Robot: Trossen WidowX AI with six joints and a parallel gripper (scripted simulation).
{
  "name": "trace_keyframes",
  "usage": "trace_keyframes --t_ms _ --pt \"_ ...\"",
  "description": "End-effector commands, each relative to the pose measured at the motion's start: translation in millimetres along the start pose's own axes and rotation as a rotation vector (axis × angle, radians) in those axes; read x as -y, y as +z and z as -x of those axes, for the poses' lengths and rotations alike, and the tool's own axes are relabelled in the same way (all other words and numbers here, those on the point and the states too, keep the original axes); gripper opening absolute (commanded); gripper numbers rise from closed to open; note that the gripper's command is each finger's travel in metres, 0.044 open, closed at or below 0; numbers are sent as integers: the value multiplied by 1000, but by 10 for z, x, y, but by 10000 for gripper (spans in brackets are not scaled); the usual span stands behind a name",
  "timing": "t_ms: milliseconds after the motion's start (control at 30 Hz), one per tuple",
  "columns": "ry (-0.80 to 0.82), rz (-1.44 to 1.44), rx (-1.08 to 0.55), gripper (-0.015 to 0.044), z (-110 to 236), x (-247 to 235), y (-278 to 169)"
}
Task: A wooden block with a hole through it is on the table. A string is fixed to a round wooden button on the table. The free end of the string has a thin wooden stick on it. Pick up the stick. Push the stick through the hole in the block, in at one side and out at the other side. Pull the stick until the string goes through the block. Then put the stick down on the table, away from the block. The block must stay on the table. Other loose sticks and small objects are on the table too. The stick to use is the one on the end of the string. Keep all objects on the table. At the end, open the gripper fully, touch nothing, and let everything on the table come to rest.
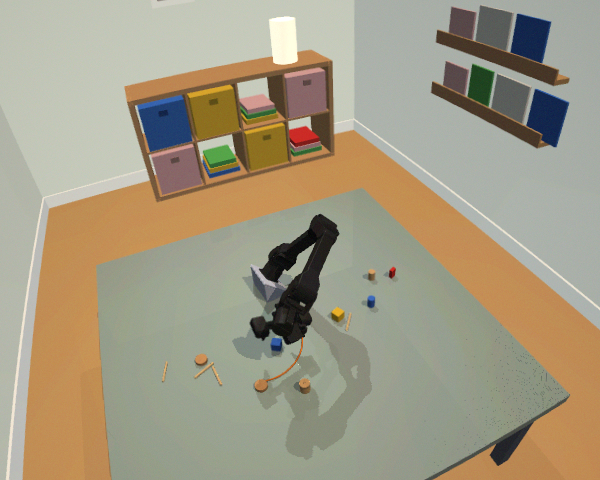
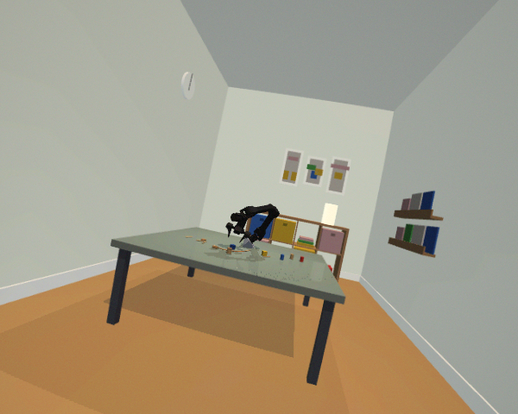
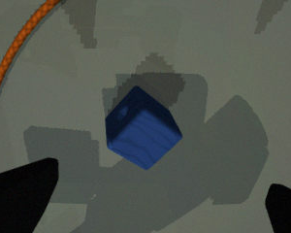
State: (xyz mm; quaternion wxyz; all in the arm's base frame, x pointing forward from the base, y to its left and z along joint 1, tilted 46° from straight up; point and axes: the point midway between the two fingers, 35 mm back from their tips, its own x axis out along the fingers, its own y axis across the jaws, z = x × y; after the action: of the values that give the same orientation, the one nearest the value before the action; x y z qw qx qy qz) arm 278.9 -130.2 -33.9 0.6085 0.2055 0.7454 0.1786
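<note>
String (image 1: 289, 366) curves from the button (image 1: 260, 385) up toward the arm, where its far end and the stick are hidden, so I cannot tell whether it passes through the blue block (image 3: 144, 128). That block sits on the tabletop (image 1: 445, 372) right below the jaws, which are spread wide and hold nothing. Descending here could knock the block or snag the string and drag the button.
</note>
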Motion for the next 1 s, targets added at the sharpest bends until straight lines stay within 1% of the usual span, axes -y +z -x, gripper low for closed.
trace_keyframes --t_ms 0,233,300,967 --pt "118 746 194 440 -113 20 -102" --pt "83 1162 328 440 -99 56 -121" --pt "71 1233 348 440 -96 61 -123" --pt "71 1237 350 440 -96 62 -123"
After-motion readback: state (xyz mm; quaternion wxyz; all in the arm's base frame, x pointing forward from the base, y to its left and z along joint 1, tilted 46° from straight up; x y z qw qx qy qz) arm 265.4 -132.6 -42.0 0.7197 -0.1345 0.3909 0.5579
